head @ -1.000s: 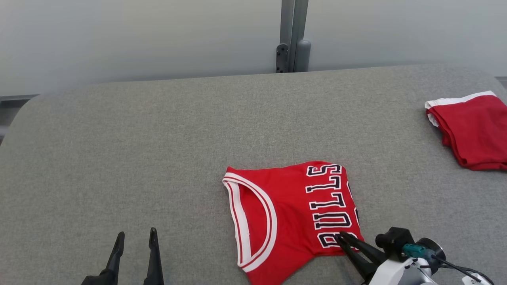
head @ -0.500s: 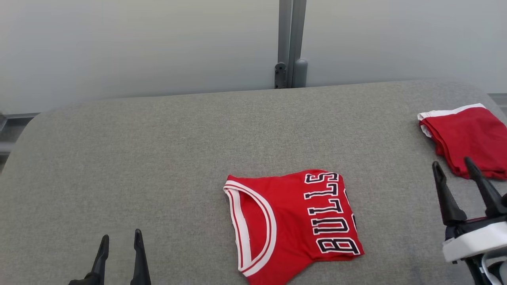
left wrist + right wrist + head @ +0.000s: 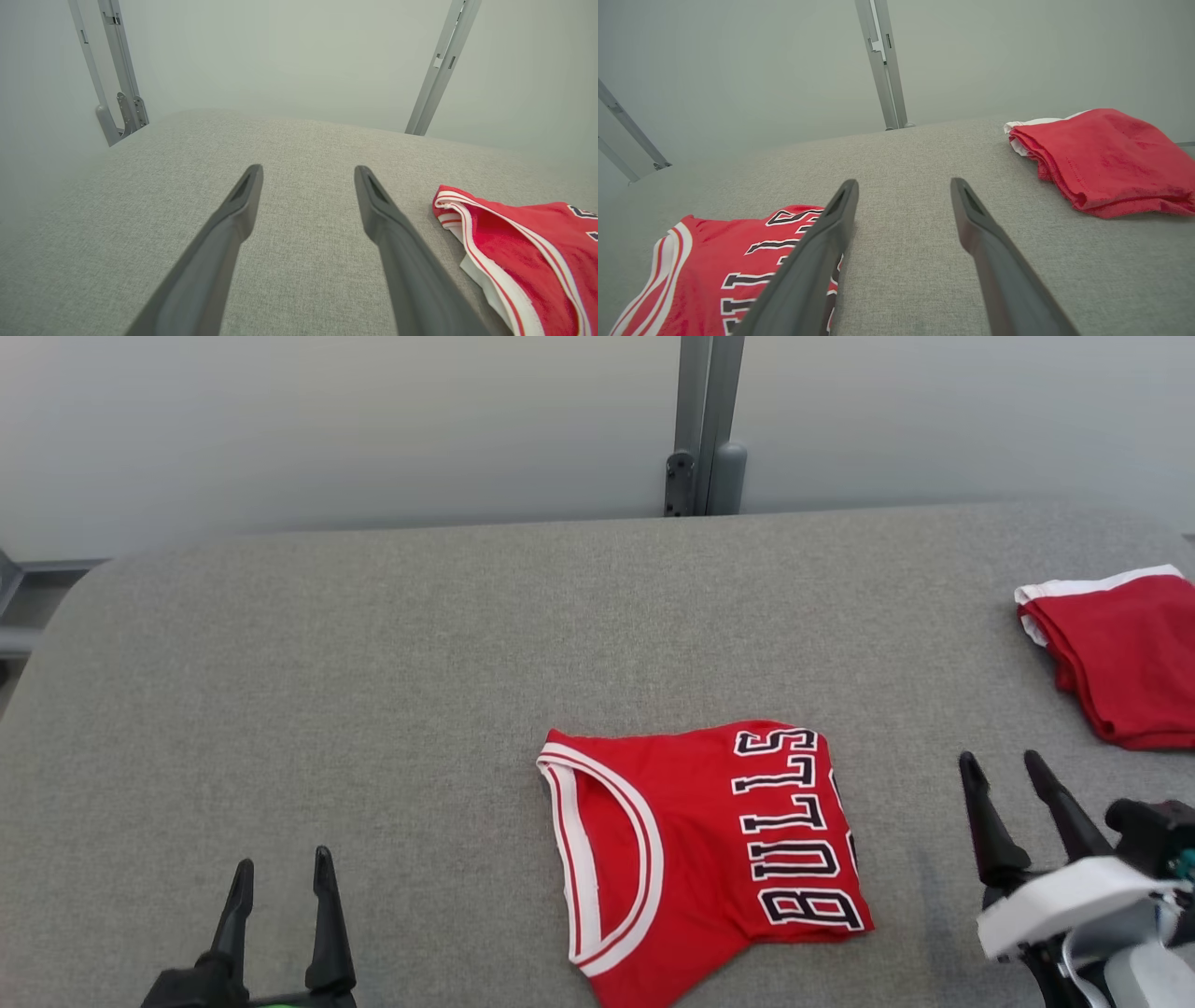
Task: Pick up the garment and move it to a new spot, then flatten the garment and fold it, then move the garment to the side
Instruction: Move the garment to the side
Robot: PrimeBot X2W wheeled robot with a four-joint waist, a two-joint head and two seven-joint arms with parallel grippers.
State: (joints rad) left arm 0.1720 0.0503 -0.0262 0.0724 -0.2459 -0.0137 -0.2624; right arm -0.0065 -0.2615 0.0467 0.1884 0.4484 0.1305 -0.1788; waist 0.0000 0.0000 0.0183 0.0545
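Observation:
The garment (image 3: 1130, 653), red with a white edge, lies folded at the table's far right; it also shows in the right wrist view (image 3: 1106, 158). A folded red jersey (image 3: 700, 840) with white trim and BULLS lettering lies flat in the middle front, seen as well from both wrists (image 3: 528, 252) (image 3: 714, 261). My right gripper (image 3: 999, 761) (image 3: 903, 184) stands open between the two, a little above the cloth, holding nothing. My left gripper (image 3: 282, 859) (image 3: 308, 172) is open at the lower left, well left of the jersey.
Both pieces rest on a grey padded table (image 3: 373, 663) with rounded far corners. A grey metal post (image 3: 705, 429) rises behind its far edge against a pale wall.
My right gripper let go of the jersey's near right corner, opened, and swung out to the right. The jersey stays where it lay. The head camera shifted a little.

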